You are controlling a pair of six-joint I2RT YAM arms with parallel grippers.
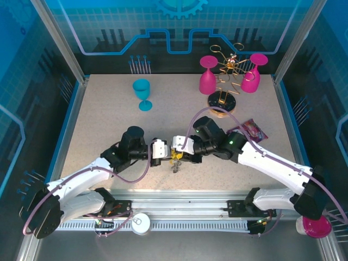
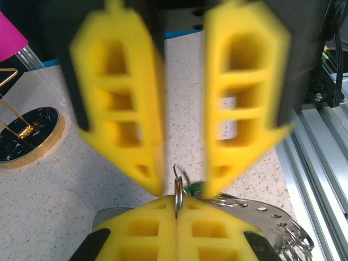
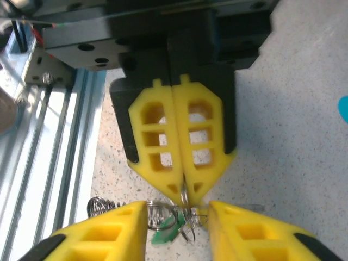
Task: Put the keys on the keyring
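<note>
speckled desk (image 1: 103,136), blue panel walls (image 1: 54,32). left claw (image 2: 175,207) clenched on thin metal ring (image 2: 177,187); right claw (image 3: 178,209) released, straddling it.

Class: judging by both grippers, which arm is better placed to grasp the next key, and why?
Probably the right. The right gripper stands open and free, beside the green key head. The left gripper is shut on a thin metal ring, so it is occupied.
</note>
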